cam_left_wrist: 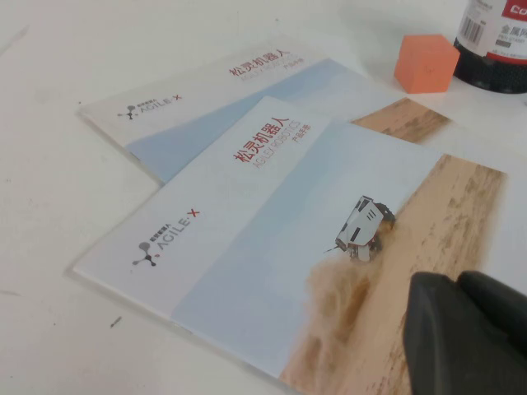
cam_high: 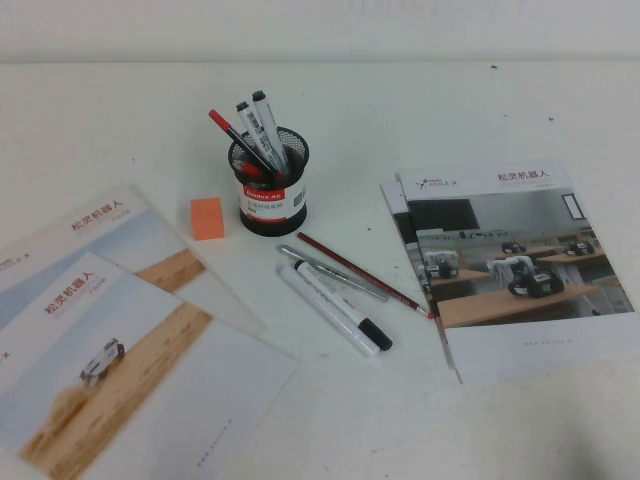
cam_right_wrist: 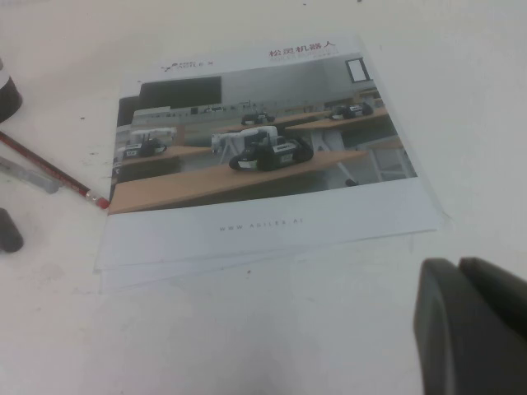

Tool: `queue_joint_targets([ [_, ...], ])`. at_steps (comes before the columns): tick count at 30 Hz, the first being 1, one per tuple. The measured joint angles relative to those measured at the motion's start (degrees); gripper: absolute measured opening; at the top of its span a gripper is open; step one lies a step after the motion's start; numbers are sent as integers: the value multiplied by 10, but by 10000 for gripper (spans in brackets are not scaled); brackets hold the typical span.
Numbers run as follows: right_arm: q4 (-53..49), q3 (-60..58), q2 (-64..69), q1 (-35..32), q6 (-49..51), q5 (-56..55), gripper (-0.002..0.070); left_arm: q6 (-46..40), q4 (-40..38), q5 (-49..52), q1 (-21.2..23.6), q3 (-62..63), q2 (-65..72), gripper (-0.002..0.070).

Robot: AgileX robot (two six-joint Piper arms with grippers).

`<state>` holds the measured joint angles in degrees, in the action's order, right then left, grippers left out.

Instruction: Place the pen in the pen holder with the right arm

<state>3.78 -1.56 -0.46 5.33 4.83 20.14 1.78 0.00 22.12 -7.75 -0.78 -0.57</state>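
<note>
The pen (cam_high: 343,305), a thick white marker with a black cap, lies on the table in front of the pen holder, cap end toward me; its cap shows in the right wrist view (cam_right_wrist: 8,230). The pen holder (cam_high: 268,185), a black mesh cup with a red-and-white label, stands at mid-table and holds two markers and a red pen; its base shows in the left wrist view (cam_left_wrist: 494,41). Neither arm shows in the high view. My right gripper (cam_right_wrist: 457,267) is shut and empty, over bare table near a brochure. My left gripper (cam_left_wrist: 457,281) is shut and empty over the left brochures.
An all-white pen (cam_high: 322,310), a slim silver pen (cam_high: 333,273) and a red pencil (cam_high: 365,277) lie beside the marker. An orange cube (cam_high: 207,217) sits left of the holder. Brochures lie at the left (cam_high: 110,360) and the right (cam_high: 520,270).
</note>
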Motion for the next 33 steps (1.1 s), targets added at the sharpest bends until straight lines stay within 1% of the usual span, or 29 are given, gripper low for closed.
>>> queue_joint_targets([
  [28, 0, 0, 0, 0, 0, 0, -20, 0, 0, 0, 0, 0, 0, -1],
  [33, 13, 0, 0, 0, 0, 0, -20, 0, 0, 0, 0, 0, 0, -1],
])
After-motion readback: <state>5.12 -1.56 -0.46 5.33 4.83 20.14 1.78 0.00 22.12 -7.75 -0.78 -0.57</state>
